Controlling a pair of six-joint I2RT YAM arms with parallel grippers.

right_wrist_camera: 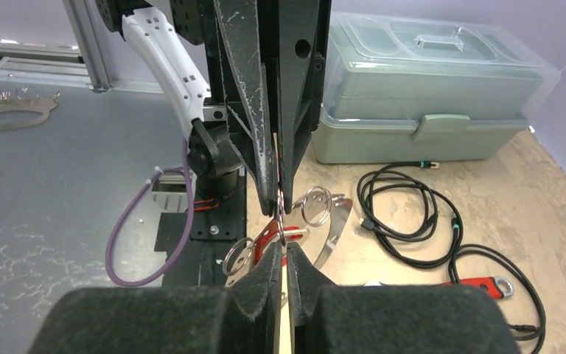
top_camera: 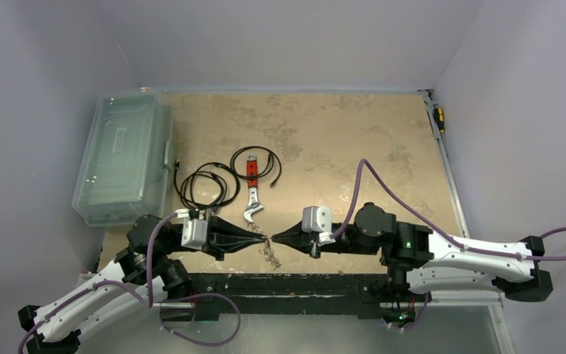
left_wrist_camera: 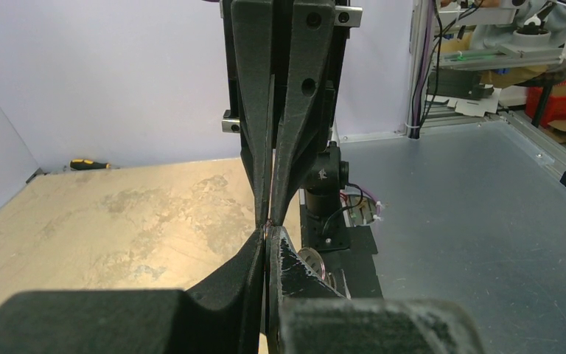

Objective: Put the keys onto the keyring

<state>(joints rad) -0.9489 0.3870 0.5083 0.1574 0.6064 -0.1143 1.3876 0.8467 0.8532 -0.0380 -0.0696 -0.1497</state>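
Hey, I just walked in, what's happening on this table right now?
Two robot arms meet tip to tip above the near edge of the table. The left end effector and right end effector are both closed, nose to nose, at a bunch of keys and small rings dangling between them. Which one pinches which piece is too small to tell. A wrench and cables lie untouched behind them.
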